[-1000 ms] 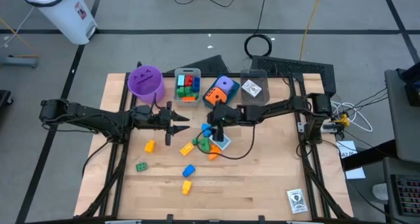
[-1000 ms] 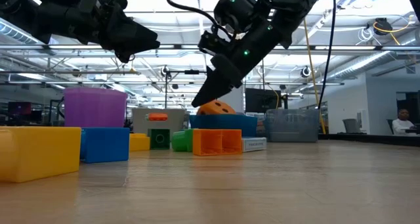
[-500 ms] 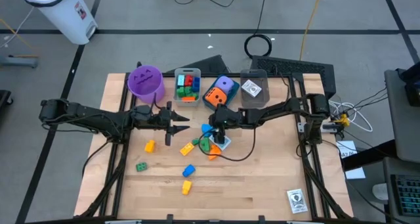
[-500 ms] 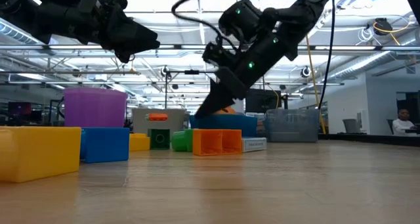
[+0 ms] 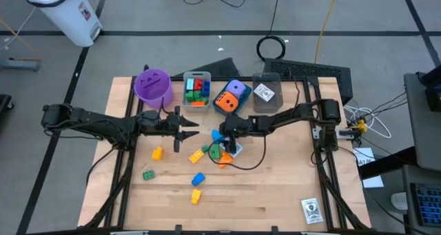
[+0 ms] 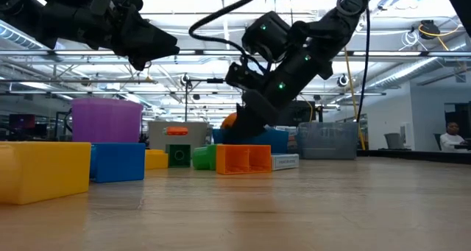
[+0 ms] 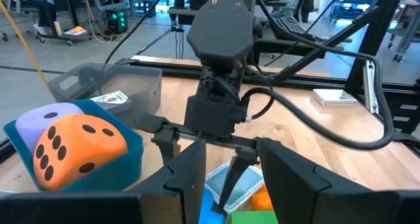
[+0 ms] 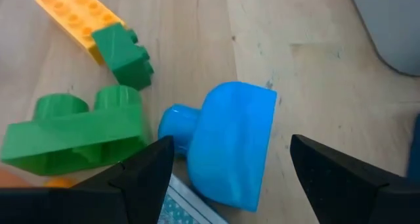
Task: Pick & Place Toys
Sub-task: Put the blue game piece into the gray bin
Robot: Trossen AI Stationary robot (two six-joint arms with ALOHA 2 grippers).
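My right gripper (image 5: 222, 139) is open and low over a small pile of toys in the middle of the table. In the right wrist view its two fingers stand on either side of a blue brick (image 8: 230, 148) that lies on the wood, without touching it. Beside the blue brick lie a green brick (image 8: 72, 129), a small green brick (image 8: 125, 56) next to a yellow one (image 8: 75, 17), and a printed flat piece (image 8: 190, 201). My left gripper (image 5: 187, 132) is open and empty, held above the table just left of the pile.
Along the far edge stand a purple cup (image 5: 153, 85), a grey bin of bricks (image 5: 197, 76), a blue bin (image 5: 222, 108) with an orange die (image 7: 79, 148) and a purple die, and a clear bin (image 5: 266, 78). Loose bricks (image 5: 157, 153) lie toward the near left.
My right gripper has gone down and a little toward the table's near edge, onto the pile, until its open fingers stand around the blue brick. The toys have stayed where they were.
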